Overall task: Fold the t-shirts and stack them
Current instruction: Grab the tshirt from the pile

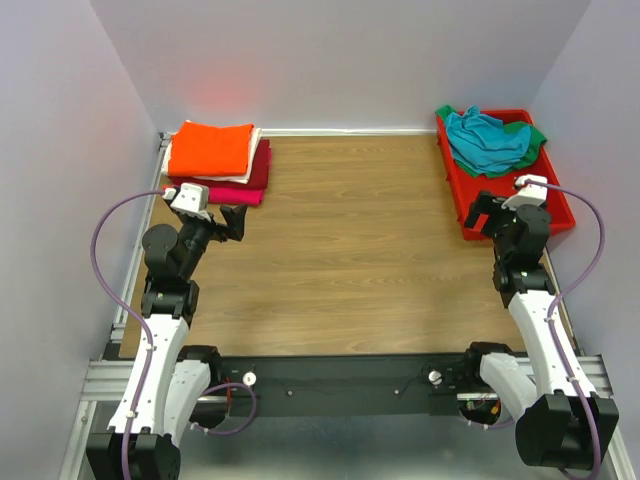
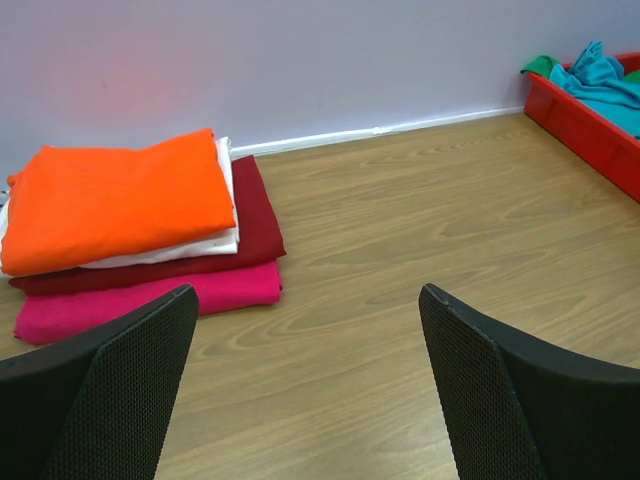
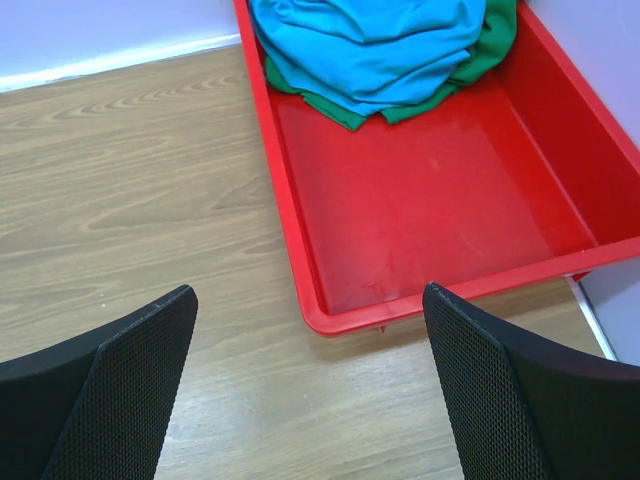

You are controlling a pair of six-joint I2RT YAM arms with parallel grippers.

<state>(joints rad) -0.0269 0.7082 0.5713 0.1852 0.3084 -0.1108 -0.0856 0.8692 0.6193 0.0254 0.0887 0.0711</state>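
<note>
Folded t-shirts form a stack at the back left: orange (image 1: 210, 148) on top, then white (image 2: 190, 248), dark red (image 2: 255, 215) and magenta (image 2: 225, 290) at the bottom. A crumpled teal t-shirt (image 1: 485, 140) lies over a green t-shirt (image 3: 320, 100) in the far end of the red bin (image 1: 562, 205). My left gripper (image 1: 226, 222) hovers open just in front of the stack, holding nothing. Beside the bin's near left corner my right gripper (image 1: 482, 215) is open and holds nothing either.
The wooden tabletop (image 1: 350, 240) is bounded by a white wall strip at the back and purple walls on both sides. The near half of the red bin (image 3: 430, 200) holds nothing. A metal frame rail runs along the table's left edge (image 1: 140, 250).
</note>
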